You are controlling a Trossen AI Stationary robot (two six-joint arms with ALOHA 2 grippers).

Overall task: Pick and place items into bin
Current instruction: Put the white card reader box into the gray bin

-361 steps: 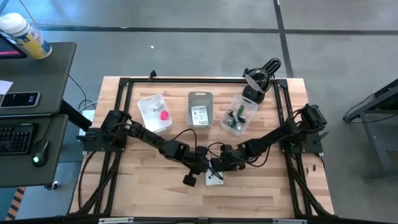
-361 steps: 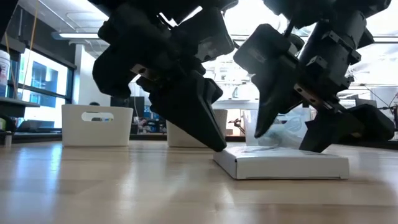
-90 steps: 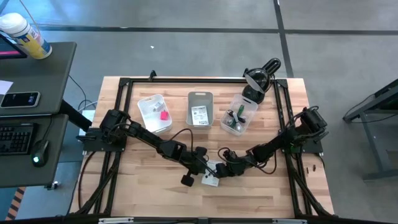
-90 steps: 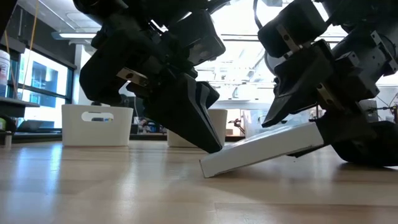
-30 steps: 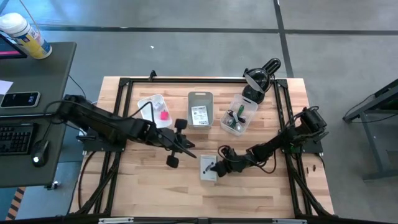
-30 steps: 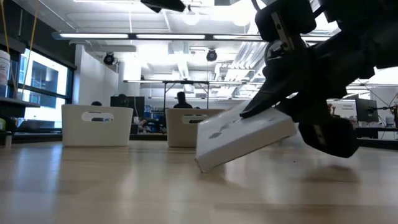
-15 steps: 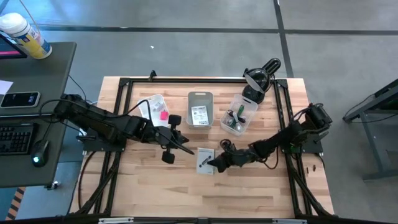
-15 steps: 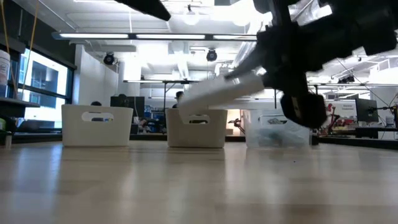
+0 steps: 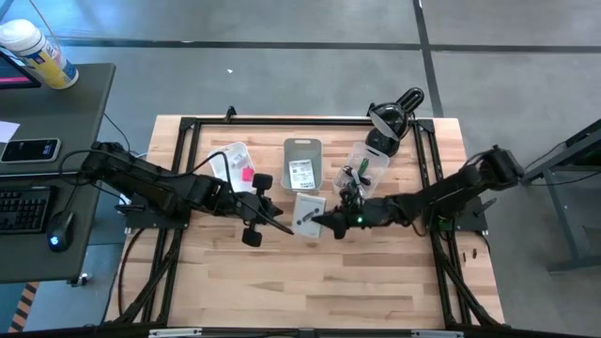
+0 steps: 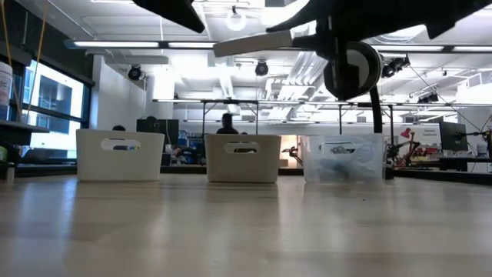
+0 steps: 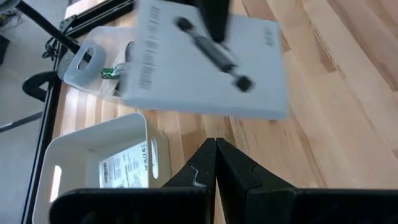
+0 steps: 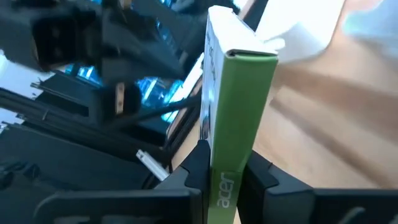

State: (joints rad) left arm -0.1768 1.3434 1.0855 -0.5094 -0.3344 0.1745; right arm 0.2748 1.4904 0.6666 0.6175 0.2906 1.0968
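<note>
Box: flat white box w/ green edge (image 9: 309,210), black print on its face, lifted clear of table (image 9: 376,282); centre of high view, just below the middle bin.
Box, wrist views: green spine (image 12: 239,124) reads "acer"; white face w/ black item picture (image 11: 205,62).
Right gripper (image 9: 324,222): fingers pinching the box by its edge, centre frame in high view; arm reaches in from right side.
Left gripper (image 9: 272,222): fingers pressed together, nothing between them, left of the box, apart from it.
Middle bin (image 9: 301,164): white, upper centre, holds a white card printed black (image 9: 300,175).
Left bin (image 9: 233,170): white, tilted, holds a pink block (image 9: 248,174).
Right bin (image 9: 361,175): clear, holds green + dark bits, prob. pen/tool, too small to tell.
Low view: three bins in a row mid-frame, e.g. (image 10: 121,155); box edge (image 10: 269,40) at top.
Desk (image 9: 47,169): left edge; keyboard (image 9: 23,207), mouse (image 9: 58,230), phone (image 9: 30,149).
</note>
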